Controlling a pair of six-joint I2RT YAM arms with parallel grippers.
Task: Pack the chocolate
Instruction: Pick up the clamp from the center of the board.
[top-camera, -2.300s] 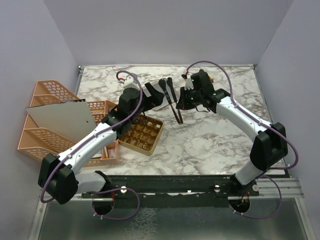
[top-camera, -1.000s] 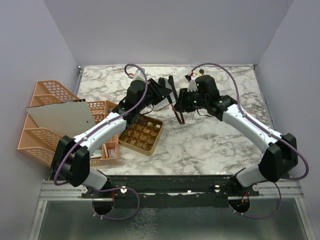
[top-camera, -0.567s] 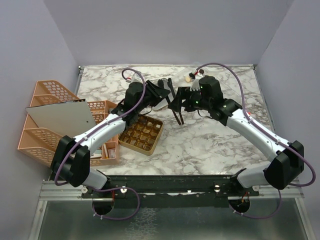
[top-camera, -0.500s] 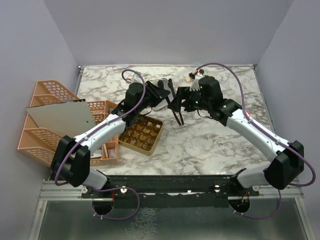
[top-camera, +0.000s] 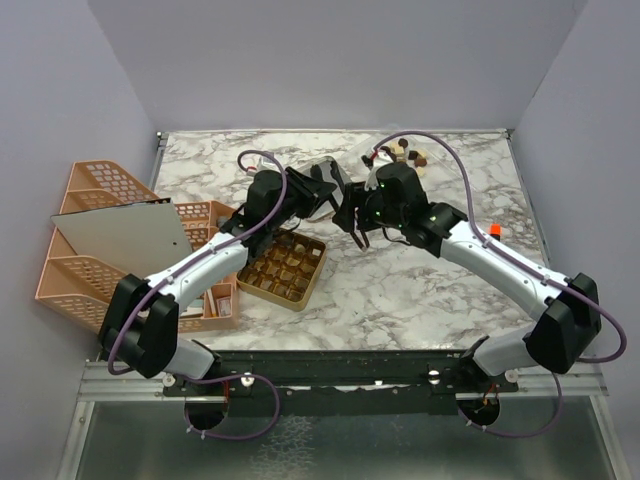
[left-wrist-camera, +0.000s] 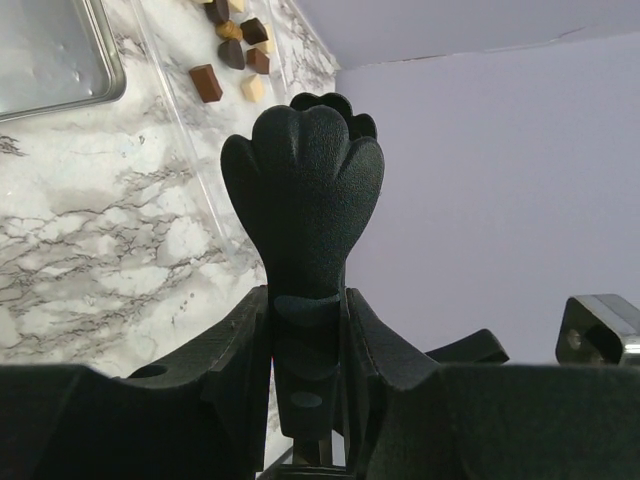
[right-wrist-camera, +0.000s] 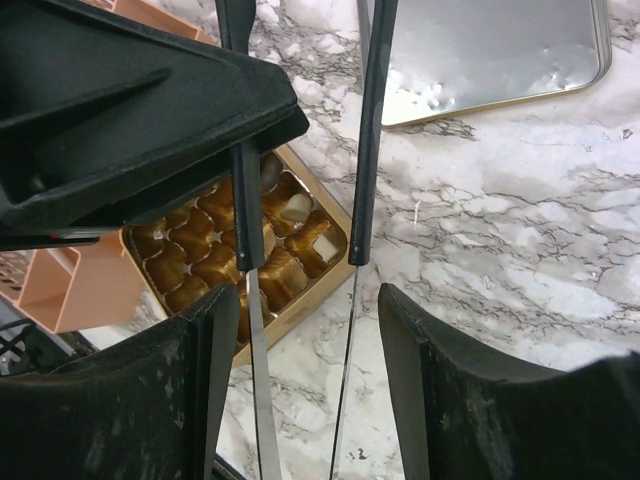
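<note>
Jaws of the right gripper (right-wrist-camera: 305, 300): spread, straddling the 2 slim arms of the black scallop-headed tongs (right-wrist-camera: 370, 130). Marble shows between 1 arm and its pad, so I read no squeeze.

Jaws of the left gripper (left-wrist-camera: 306, 300): pressed onto the tongs' stem from both sides. The 2 heads stand beyond them, pointing to the far side, left of the loose chocolate (left-wrist-camera: 207, 82).

That chocolate lies in a small cluster near the far edge of the marble table (top-camera: 420, 270), right of centre and well apart from the golden-brown compartment tray (top-camera: 314, 277). At least 2 cream pieces already sit in tray cells. A shiny metal lid (right-wrist-camera: 480, 50) lies just beyond the tray.

Hazards, as I judge them:
- With both grippers on 1 tool, an off-centre squeeze from the right could twist the tongs in the left's hold.
- The 2 arms work close together and could knock.
- The heads are broad against such small pieces, so a closing could scatter the cluster or take 2.

Orientation: most pieces are squat, with no readable long axis. The nearest brown block looks slightly oblong, its longer side running roughly away from the left wrist camera. The cluster itself stretches along the far edge.
</note>
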